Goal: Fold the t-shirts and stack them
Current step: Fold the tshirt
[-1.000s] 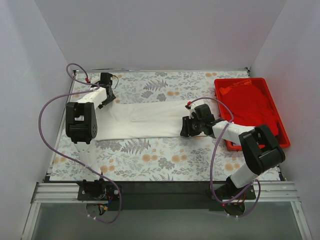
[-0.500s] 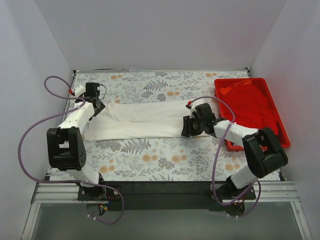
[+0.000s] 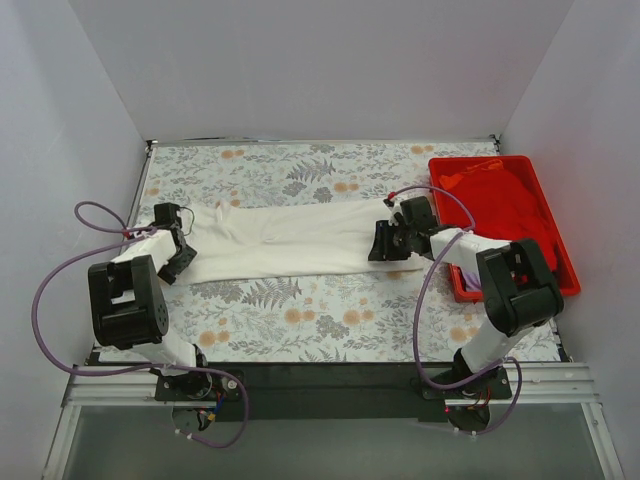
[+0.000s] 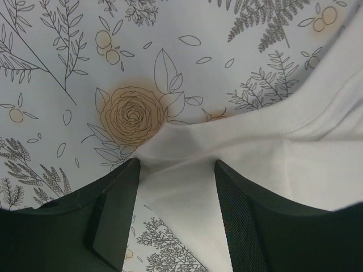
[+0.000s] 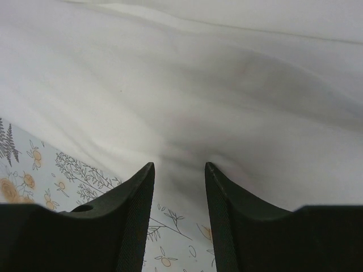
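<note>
White t-shirt lies stretched left-to-right across mid table. Left pincer is at its near-left corner, fingers partway apart over the cloth, not gripping yet. Right pincer is at the right end, fingers part open over the cloth, not gripping yet. Red t-shirt sits in tray, far right.

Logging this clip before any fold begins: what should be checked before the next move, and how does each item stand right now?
1. White t-shirt stretched out flat on the tablecloth: ok.
2. Right gripper holding the shirt's right end: not yet, its fingers are apart over the cloth.
3. Left gripper holding the left corner: not yet; cloth lies below the parted fingers.
4. Red t-shirt out of the way in the tray: ok.
</note>
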`<state>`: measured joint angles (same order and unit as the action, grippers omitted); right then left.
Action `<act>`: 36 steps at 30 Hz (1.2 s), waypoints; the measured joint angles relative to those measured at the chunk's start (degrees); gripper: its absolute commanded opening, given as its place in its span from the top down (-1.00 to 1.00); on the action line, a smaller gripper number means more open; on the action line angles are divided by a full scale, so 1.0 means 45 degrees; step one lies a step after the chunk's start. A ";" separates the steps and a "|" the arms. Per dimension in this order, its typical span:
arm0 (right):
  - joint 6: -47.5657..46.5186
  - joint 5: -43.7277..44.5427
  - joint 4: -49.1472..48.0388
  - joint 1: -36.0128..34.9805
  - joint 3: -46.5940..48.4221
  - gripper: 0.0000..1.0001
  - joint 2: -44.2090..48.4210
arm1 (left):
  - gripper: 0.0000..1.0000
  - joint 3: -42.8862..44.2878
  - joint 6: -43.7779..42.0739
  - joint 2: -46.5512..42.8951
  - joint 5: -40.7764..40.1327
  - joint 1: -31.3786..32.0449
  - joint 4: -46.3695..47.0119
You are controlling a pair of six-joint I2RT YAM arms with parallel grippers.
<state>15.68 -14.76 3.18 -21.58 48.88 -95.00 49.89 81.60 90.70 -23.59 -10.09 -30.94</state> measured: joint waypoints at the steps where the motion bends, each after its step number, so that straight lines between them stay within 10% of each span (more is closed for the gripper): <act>1: 0.0068 -0.0146 -0.0058 0.0180 -0.0068 0.03 0.0000 | -0.08 -0.0126 0.0029 0.0000 0.0092 -0.0083 0.0053; 22: -0.0296 -0.0772 0.3405 0.1180 0.0767 0.05 0.2089 | -0.21 -0.1253 -0.0073 -0.4527 0.3143 -0.0733 -0.1666; 36: 0.1515 -0.2963 0.0272 -0.2443 0.7621 0.11 -0.3968 | -0.11 0.2429 -0.2385 0.1690 0.7329 0.0063 0.2963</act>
<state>22.50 -28.10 4.40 -32.58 83.18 -112.86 60.82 70.87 98.30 9.39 -9.80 -17.61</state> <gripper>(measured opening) 0.462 0.573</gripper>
